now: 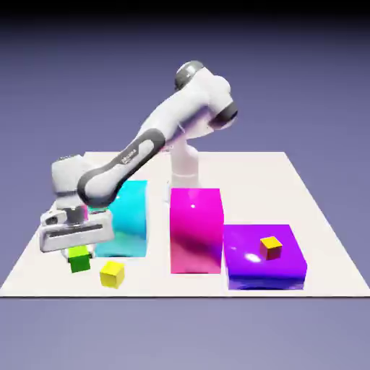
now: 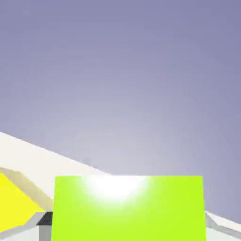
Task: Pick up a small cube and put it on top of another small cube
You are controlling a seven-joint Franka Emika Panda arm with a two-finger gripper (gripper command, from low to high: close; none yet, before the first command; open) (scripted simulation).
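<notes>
The small green cube [image 1: 79, 259] rests on the white table [image 1: 253, 173] near the exterior view's front left. My gripper [image 1: 78, 250] comes down on it from above and is shut on it. In the hand view the green cube [image 2: 128, 209] fills the bottom between the fingers, and only a grey bit of one fingertip [image 2: 45, 220] shows at its left. The other small cube is almost wholly hidden behind the hand; only a thin magenta sliver [image 1: 86, 213] shows there.
A small yellow cube [image 1: 112, 274] lies just right of the green one. Behind stand a tall cyan block [image 1: 128, 217], a tall magenta block [image 1: 195, 230] and a low purple block [image 1: 264, 264] carrying a yellow-topped cube [image 1: 271, 247].
</notes>
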